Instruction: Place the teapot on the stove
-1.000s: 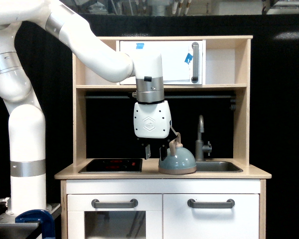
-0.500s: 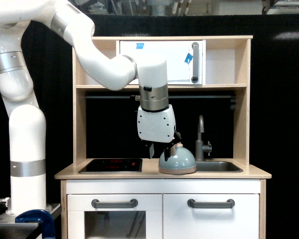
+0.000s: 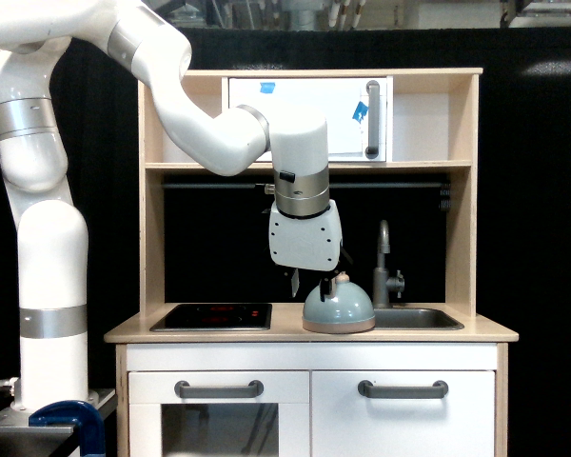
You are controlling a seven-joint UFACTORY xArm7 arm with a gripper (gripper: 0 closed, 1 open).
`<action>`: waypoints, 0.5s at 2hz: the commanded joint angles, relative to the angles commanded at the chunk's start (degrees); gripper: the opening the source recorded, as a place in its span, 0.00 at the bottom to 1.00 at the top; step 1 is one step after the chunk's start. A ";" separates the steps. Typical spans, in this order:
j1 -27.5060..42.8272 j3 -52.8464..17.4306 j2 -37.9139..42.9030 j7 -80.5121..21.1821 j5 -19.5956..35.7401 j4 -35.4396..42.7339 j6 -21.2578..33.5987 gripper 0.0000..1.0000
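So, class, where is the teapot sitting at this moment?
The teapot sits on the wooden counter between the stove and the sink, right of centre in the exterior view, directly under the gripper.

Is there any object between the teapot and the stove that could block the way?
Nothing visible does. The teapot sits on the pale wood counter next to the sink, and the strip of counter between it and the stove looks bare. The tool hangs just above the teapot's handle.
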 joint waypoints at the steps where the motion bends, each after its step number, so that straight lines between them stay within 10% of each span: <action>1: 0.27 0.19 1.48 -1.34 3.02 1.49 1.54 1.00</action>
